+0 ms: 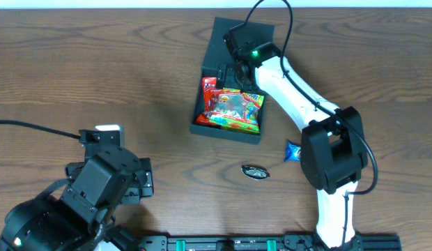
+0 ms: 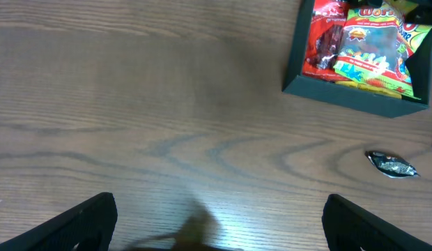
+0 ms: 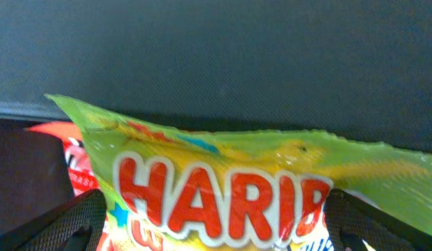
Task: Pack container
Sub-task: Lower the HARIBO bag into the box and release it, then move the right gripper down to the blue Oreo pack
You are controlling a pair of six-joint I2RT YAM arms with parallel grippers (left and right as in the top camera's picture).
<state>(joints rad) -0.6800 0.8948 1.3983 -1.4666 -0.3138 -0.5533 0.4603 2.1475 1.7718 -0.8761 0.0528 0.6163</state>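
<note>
The dark container (image 1: 226, 132) stands at the back centre with its flap lid (image 1: 233, 31) open behind it. A green-yellow Haribo bag (image 1: 235, 108) lies in it beside a red packet (image 1: 209, 87). My right gripper (image 1: 238, 70) hangs over the back of the box. In the right wrist view its open fingers (image 3: 216, 226) stand on either side of the Haribo bag (image 3: 223, 181), with the dark lid (image 3: 237, 63) behind. My left gripper (image 2: 219, 223) is open and empty over bare table at the front left. The container (image 2: 348, 101) also shows in the left wrist view.
A small dark shiny wrapped sweet (image 1: 256, 171) lies on the table in front of the container, also in the left wrist view (image 2: 392, 164). A blue packet (image 1: 292, 150) lies to its right, partly under the right arm.
</note>
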